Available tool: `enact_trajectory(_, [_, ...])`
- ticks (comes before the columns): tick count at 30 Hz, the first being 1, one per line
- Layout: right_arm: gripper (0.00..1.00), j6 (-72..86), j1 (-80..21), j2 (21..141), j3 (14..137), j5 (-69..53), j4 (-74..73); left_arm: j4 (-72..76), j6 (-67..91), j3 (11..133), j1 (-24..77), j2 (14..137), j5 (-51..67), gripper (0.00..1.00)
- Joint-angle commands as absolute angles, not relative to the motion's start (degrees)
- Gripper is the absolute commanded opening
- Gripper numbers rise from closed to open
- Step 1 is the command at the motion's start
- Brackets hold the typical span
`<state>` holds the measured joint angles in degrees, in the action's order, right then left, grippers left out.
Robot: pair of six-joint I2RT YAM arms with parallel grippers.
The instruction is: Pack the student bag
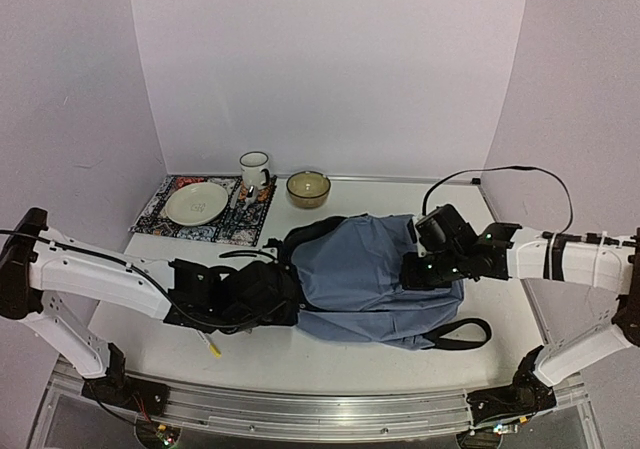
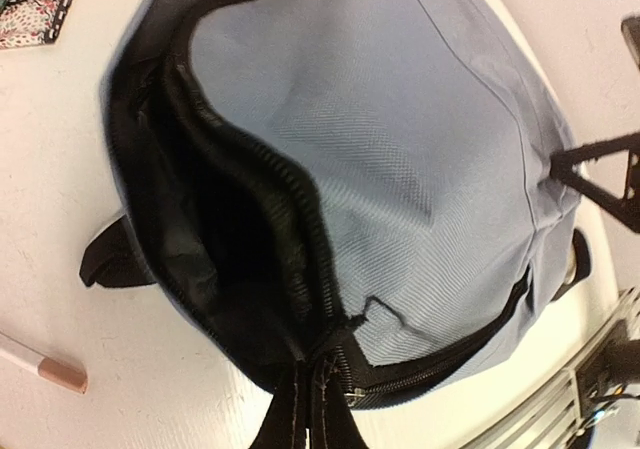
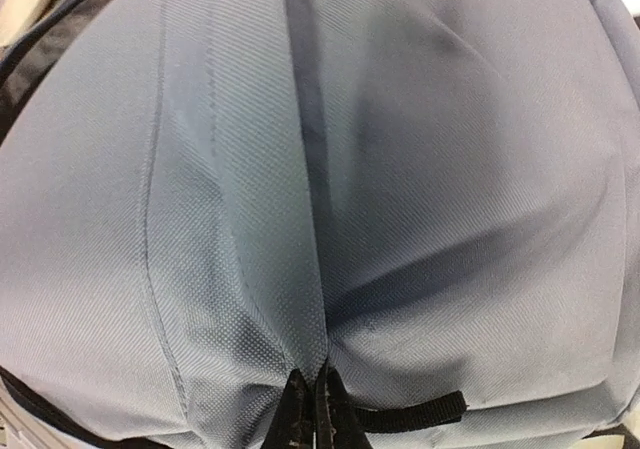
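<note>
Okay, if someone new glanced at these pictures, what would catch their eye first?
The big grey-blue student bag lies mid-table, its dark opening gaping toward the left arm. The left gripper pinches the zipper edge there, and the right gripper pinches fabric at the opposite end. Behind it, a plate, mug and bowl sit near the back wall.

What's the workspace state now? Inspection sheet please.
Surface: white table.
Job's things: soft grey-blue fabric student bag, main zip open at the left end, black lining showing.
Clutter: patterned placemat with cream plate; white mug, olive bowl by the far wall; white pen-like stick near the bag.
Grippers: left gripper shut on the bag's opening; right gripper shut on its fabric.
Cables: black cable looping off the right arm.
Surroundings: pale walls.
</note>
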<state>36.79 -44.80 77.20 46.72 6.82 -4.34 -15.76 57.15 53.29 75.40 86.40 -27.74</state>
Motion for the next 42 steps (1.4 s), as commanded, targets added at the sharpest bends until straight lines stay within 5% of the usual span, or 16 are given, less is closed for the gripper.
enact_trajectory(1, [0.02,34.1,-40.2,74.4,45.0,15.9,-13.4,-23.3,56.9,49.3,70.7,80.7,-32.7,0.0])
enact_trajectory(15, [0.59,20.4,-57.9,68.9,49.9,14.3,-6.0,-9.0,47.5,56.0,70.2,82.4,-14.4,0.0])
enact_trajectory(23, [0.75,7.8,-68.7,70.9,45.2,11.6,9.9,-5.7,48.3,55.5,70.2,81.4,-10.1,0.0])
enact_trajectory(34, [0.69,-3.0,-76.7,87.9,51.9,21.3,16.5,-4.3,49.2,55.4,70.2,80.6,-7.7,0.0])
enact_trajectory(38, [0.46,-2.7,-76.9,89.6,52.1,23.7,17.3,-4.4,49.2,54.5,70.2,79.2,-9.0,0.0])
enact_trajectory(42, [0.07,-2.1,-77.8,87.5,50.1,23.5,16.9,-7.1,48.2,54.4,69.8,77.5,-13.2,0.0])
